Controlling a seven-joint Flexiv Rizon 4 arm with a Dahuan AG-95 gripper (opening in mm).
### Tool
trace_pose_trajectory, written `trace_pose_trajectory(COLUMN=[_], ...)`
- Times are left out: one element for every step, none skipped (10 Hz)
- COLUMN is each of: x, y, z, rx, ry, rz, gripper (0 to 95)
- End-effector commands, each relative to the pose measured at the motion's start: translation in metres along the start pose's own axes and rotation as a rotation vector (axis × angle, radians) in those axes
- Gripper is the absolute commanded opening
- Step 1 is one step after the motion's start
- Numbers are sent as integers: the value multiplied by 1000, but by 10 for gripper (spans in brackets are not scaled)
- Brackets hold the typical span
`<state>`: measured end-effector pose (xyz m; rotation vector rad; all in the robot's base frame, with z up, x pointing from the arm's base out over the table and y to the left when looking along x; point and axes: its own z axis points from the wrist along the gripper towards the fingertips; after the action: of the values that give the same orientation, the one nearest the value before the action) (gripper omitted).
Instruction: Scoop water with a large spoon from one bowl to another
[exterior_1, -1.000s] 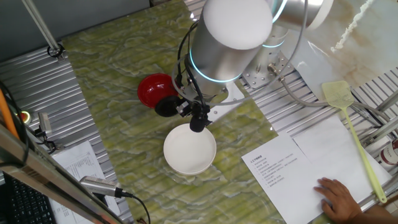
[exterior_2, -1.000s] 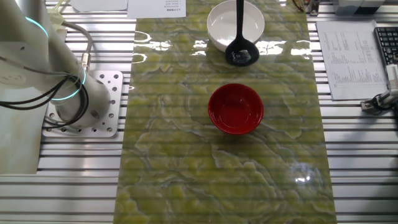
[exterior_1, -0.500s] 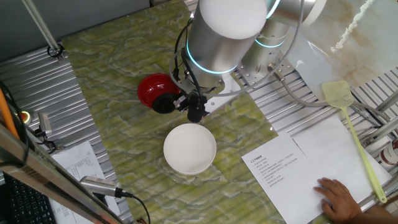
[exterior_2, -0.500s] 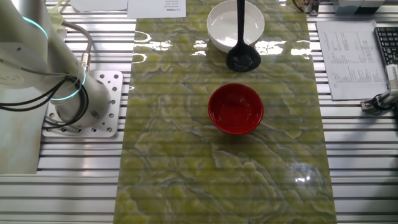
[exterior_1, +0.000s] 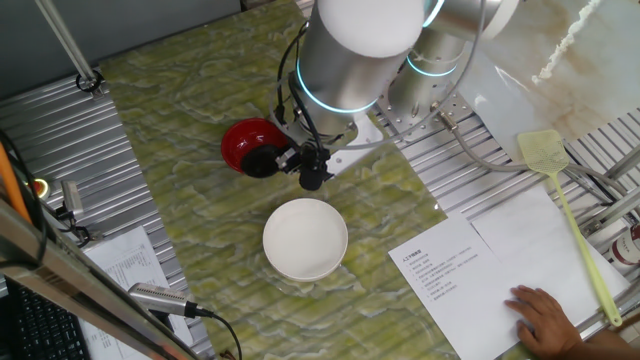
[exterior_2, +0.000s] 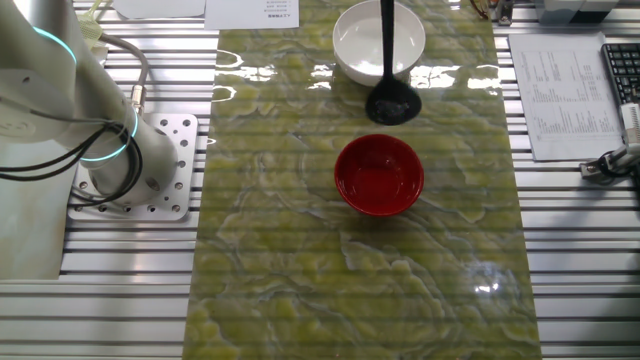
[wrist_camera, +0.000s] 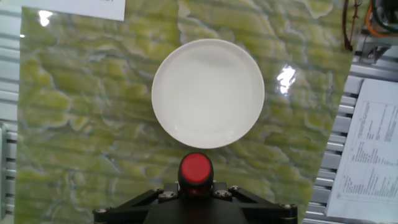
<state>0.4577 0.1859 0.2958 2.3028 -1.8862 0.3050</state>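
The gripper (wrist_camera: 196, 194) is clamped on the red-tipped end of the large spoon (exterior_2: 390, 95), and the hand camera looks straight down that red cap with the jaws tight on either side of it. The ladle hangs with its long axis running away from the hand, cup lowest.

Here is the relation that matters: in the other fixed view the black cup sits over bare mat between the two bowls, with the red bowl (exterior_2: 379, 175) at about six o'clock from it, just beside, and the white bowl (exterior_2: 365, 40) at twelve o'clock behind the handle. From the first fixed view the cup already overlaps the near rim of the red bowl (exterior_1: 245, 143), at nine o'clock from the wrist, while the white bowl (exterior_1: 305, 238) lies apart at six o'clock.

So the carry looks most of the way across; my read is that a short run toward the red bowl is left, then a tilt. I cannot tell whether there is water in the cup.

Room is good: green mat (exterior_2: 300, 260) lies open around the red bowl. The fly swatter (exterior_1: 565, 215), the paper (exterior_1: 470, 275) and a person's hand (exterior_1: 545, 318) sit well off at four o'clock, out of the path
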Motion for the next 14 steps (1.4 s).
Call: trace_pose_trajectory(x=[4, 6, 8, 10, 13, 16, 19, 22, 24, 26, 29, 30, 32, 33], y=[1, 2, 2, 3, 4, 5, 6, 7, 8, 9, 10, 10, 11, 11], z=[3, 4, 7, 8, 10, 12, 13, 16, 18, 19, 22, 22, 24, 26], rx=[4, 7, 11, 15, 18, 24, 28, 34, 38, 39, 43, 45, 49, 51], ry=[2, 5, 9, 10, 12, 13, 15, 15, 15, 17, 18, 18, 18, 20], rz=[-4, -8, -13, -15, -17, -20, -21, -26, -29, -33, -38, -39, -42, -44], gripper=[0, 0, 0, 0, 0, 0, 0, 0, 0, 0, 0, 0, 0, 0])
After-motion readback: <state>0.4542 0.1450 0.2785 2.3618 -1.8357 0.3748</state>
